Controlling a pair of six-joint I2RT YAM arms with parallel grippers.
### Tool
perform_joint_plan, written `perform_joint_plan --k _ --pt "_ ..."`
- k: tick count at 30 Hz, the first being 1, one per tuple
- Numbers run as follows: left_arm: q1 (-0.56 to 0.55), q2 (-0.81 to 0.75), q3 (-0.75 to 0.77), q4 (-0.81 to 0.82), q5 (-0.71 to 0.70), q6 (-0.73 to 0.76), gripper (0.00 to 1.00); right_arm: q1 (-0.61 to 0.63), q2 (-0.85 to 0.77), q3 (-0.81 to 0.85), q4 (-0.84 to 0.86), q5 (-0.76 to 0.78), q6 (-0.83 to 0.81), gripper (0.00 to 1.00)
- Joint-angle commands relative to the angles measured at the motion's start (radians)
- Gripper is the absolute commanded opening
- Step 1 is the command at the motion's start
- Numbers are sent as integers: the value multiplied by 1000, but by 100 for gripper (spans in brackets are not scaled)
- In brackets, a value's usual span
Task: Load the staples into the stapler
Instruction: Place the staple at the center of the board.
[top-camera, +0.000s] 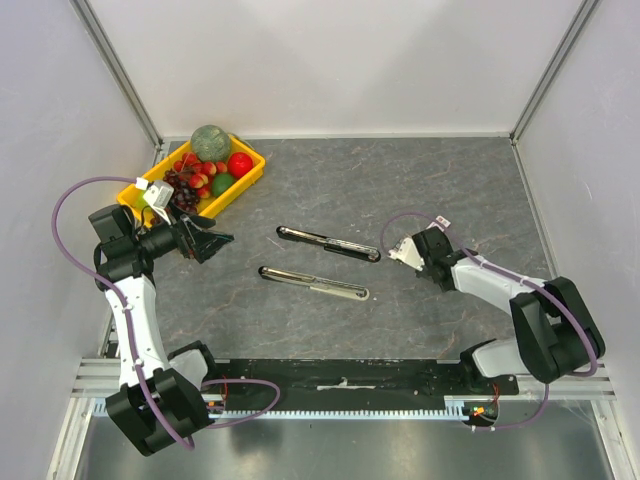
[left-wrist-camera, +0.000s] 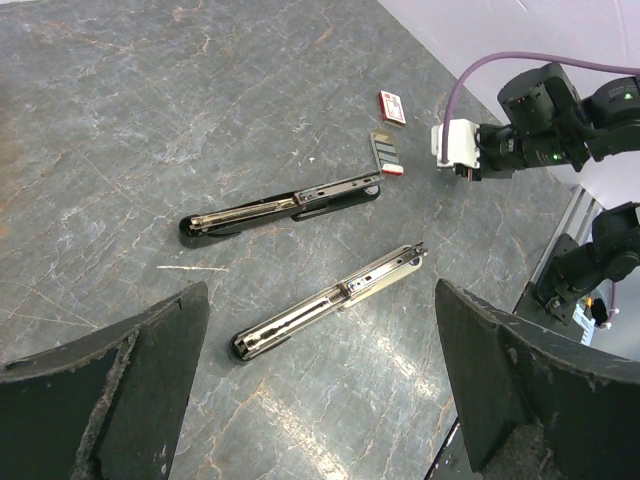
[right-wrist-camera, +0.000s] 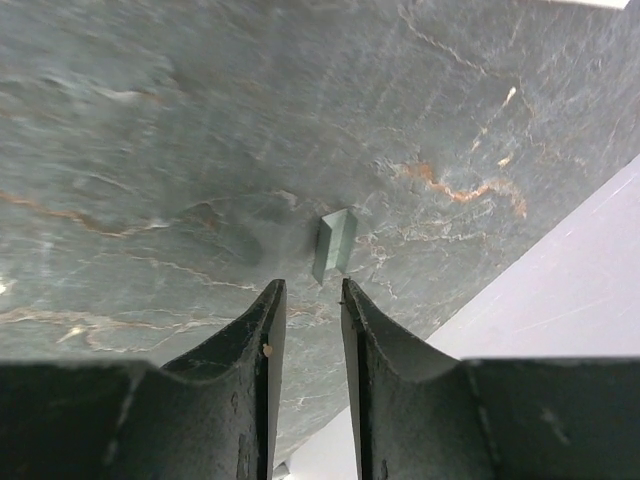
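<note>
Just beyond the tips of the right gripper (right-wrist-camera: 310, 292), a short grey strip of staples (right-wrist-camera: 333, 245) lies loose on the stone-patterned table (top-camera: 450, 180), apart from both fingers. The claw is narrowed to a slim slot with nothing in it. The main risk is the pickup. The strip is thin and low, so fingers closing from this angle would likely skate over it, push it along the slab or pinch it crooked. A hard squeeze could also snap the strip into pieces. The wrist view does not show whether the strip lies flat or stands on edge, which makes the approach harder to judge.

Seen from the left wrist, the white-and-red staple box (left-wrist-camera: 392, 106) and its grey tray (left-wrist-camera: 386, 152) sit near the right arm's wrist. The tray is just beside the end of the black stapler (left-wrist-camera: 280, 205), and a careless sweep could knock either one. The silver stapler (left-wrist-camera: 330, 305) lies nearer, and both appear folded out flat. Neither stapler is braced: the left gripper (left-wrist-camera: 318, 292) hangs well back with its fingers spread wide, holding nothing. Any push while seating a strip would probably slide the stapler rather than load it.
</note>
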Motion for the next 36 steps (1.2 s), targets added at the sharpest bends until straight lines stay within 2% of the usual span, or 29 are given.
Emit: perform_joint_plan --k 1,7,13,19,25,28,32,36 --pt "7 -19 0 25 28 -7 99 -77 26 52 32 -23 -12 36" --pt "7 -16 2 27 28 -8 99 -195 60 65 41 -103 -52 38" --pt "7 -13 0 27 31 -7 99 -269 103 108 -15 -273 -66 40" --pt "7 -9 0 25 36 -4 99 -306 144 163 -69 -400 -104 41" --pt "7 -4 0 25 40 -2 99 -332 221 210 -136 -491 -213 40" --pt "7 -1 0 25 40 -4 99 -353 264 238 -170 -519 -268 38" --pt "7 -1 -1 25 39 -1 99 -387 318 295 -262 -629 -334 34" --pt "7 -2 -1 25 43 1 99 -400 356 329 -321 -684 -388 23"
